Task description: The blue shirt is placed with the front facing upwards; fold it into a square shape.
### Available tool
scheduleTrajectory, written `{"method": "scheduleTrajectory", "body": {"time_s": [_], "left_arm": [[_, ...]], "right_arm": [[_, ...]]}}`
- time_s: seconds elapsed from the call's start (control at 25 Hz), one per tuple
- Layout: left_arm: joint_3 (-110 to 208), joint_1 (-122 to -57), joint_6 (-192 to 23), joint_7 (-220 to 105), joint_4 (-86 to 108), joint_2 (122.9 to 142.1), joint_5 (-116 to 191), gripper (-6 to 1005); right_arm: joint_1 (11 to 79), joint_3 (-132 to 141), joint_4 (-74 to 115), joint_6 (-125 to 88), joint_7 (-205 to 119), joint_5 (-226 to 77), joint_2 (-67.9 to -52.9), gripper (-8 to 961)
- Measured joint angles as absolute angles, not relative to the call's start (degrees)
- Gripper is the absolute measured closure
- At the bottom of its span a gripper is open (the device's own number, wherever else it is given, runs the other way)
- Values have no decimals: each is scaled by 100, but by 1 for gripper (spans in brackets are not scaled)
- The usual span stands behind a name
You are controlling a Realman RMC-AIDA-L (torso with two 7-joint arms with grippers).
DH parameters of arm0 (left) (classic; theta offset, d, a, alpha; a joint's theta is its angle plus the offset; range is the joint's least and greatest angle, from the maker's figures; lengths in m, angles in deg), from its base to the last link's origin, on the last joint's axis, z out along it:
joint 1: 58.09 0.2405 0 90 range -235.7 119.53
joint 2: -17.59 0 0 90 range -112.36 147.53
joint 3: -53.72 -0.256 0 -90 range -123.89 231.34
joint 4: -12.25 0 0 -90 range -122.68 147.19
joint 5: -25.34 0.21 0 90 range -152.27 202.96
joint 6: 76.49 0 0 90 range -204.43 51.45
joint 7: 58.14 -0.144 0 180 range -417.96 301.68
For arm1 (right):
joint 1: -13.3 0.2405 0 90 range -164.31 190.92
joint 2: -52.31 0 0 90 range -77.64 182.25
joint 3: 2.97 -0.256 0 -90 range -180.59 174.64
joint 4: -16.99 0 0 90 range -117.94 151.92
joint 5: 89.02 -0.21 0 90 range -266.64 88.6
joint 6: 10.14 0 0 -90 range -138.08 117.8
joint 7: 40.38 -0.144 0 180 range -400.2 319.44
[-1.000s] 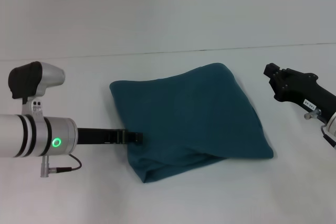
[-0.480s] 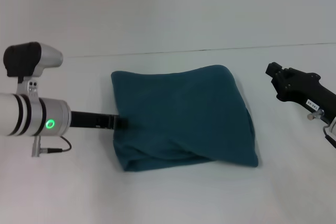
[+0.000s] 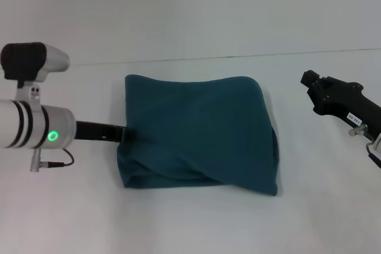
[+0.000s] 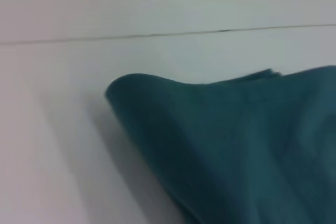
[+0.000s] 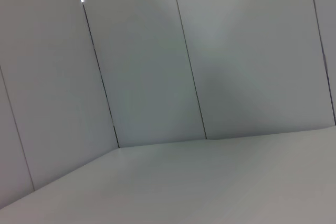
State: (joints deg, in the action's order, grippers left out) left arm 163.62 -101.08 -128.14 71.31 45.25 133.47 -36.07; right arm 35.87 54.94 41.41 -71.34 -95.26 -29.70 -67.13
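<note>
The dark teal-blue cotton shirt [image 3: 199, 132] lies folded into a rough four-sided packet at the centre of the plain white table [image 3: 196, 224]. No lettering, collar or sleeve shows on the upper face.

The left hand [image 3: 122, 133] sits at the left edge of the packet, level with its middle. Its black fingers appear pressed together on the edge cloth, pinching the shirt; the tips are partly hidden by the fabric, so the depth of the bite cannot be confirmed. The right hand [image 3: 309, 81] hangs well apart from the shirt on the right side, above the table, and its fingers are almost together.

Risks from this position:
- A sideways pull by the left hand would probably drag the whole packet, as it has just done, and could open the loose fold visible along the near edge.
- The near right corner still juts out past the far right one, but the dragging so far has lessened the skew.
- A sudden release with the cloth lifted could let the left edge flop open.

Edges and room: the far edge is the straightest, while the near edge bulges and shows layered folds. Bare table surrounds the packet on all sides, with the widest room near and to the right
</note>
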Motion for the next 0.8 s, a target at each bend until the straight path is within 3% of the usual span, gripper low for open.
{"method": "scheduleTrajectory", "body": {"time_s": [0.2,0.52,0.8], "left_arm": [[16369,-9735,-12871,6907,5137,13579,-3518,841],[16447,-9030,-13428,6897,6464,13629,-3433,756],[17243,-8331,-13802,5846,7655,13972,-3535,609]], "right_arm": [[3574,5510,4143,-7229,-9479,-2970,-6699,805],[3502,5493,4179,-7343,-9545,-2970,-6650,787],[3124,5487,5395,-7355,-10927,-2168,-6560,475]]}}
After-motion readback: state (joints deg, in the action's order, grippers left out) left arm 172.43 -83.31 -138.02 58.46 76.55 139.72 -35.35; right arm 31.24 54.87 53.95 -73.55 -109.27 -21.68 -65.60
